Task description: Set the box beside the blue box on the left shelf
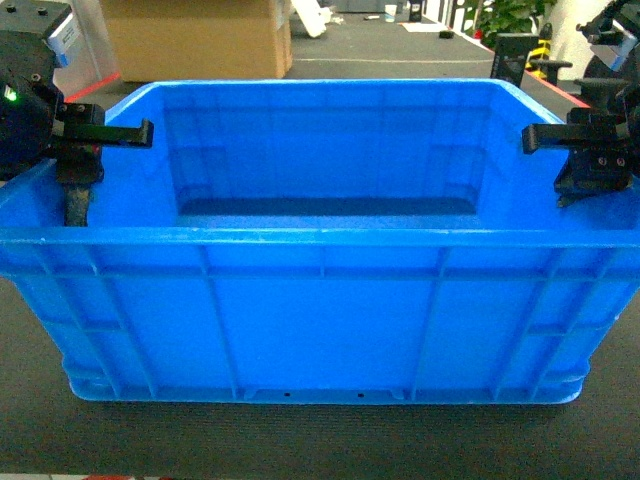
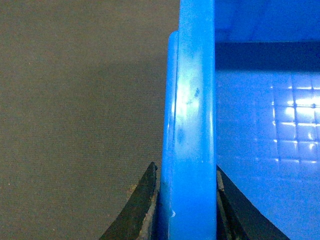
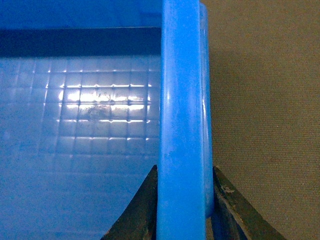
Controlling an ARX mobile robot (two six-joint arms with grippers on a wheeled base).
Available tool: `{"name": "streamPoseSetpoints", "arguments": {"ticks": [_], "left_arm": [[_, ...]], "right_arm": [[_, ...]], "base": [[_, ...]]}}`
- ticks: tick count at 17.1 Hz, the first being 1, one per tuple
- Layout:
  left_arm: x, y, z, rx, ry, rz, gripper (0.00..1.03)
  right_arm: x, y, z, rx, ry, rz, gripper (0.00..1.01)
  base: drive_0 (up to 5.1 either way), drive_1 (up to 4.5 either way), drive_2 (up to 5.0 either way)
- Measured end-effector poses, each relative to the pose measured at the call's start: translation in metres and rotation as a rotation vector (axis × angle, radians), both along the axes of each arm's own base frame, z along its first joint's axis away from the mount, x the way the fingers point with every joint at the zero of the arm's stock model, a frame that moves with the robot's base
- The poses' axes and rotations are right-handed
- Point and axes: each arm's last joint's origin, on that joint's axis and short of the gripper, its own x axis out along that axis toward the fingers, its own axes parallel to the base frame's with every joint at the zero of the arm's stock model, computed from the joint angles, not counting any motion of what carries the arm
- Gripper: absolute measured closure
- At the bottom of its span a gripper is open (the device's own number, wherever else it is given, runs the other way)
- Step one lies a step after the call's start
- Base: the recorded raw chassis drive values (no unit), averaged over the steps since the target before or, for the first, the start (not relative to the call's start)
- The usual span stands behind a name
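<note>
The box (image 1: 320,320), a large bright blue ribbed crate with nothing in it, fills the head view and appears to rest on dark carpet. My left gripper (image 1: 80,190) is shut on its left rim. The left wrist view shows both black fingers (image 2: 145,210) pressed against the rim (image 2: 192,100), one outside and one inside. My right gripper (image 1: 580,185) is shut on the right rim. In the right wrist view its fingers (image 3: 235,210) clamp the rim (image 3: 182,100) the same way. The left shelf and the other blue box are out of view.
A big cardboard carton (image 1: 195,40) stands behind the crate at the back left. Black equipment (image 1: 520,55) and a green plant (image 1: 505,15) are at the back right. Grey carpet (image 1: 320,440) lies in front of and beside the crate.
</note>
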Motion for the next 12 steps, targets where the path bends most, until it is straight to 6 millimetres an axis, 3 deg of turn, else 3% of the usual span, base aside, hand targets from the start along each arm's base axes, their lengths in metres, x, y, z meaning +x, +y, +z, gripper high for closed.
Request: {"name": "streamPoseSetpoints", "arguments": {"ticks": [6,11,12], "left_arm": [[-0.012,-0.002,0.001,0.006,-0.102,0.0,0.82],[-0.029,-0.003,0.032,-0.017,-0.348,0.0,0.82],[-0.04,-0.007,0.05,0.003,-0.528,-0.003,0.82]], "right_arm": [[-0.012,0.005,0.009,0.014,-0.122,-0.015,0.79],[-0.035,0.009,0.042,-0.03,-0.377,-0.034,0.79],[-0.047,0.008,0.061,-0.046,-0.523,-0.056,0.79]], "base": [[0.0,0.0,0.0],[0.0,0.0,0.0],[0.0,0.0,0.0]]}}
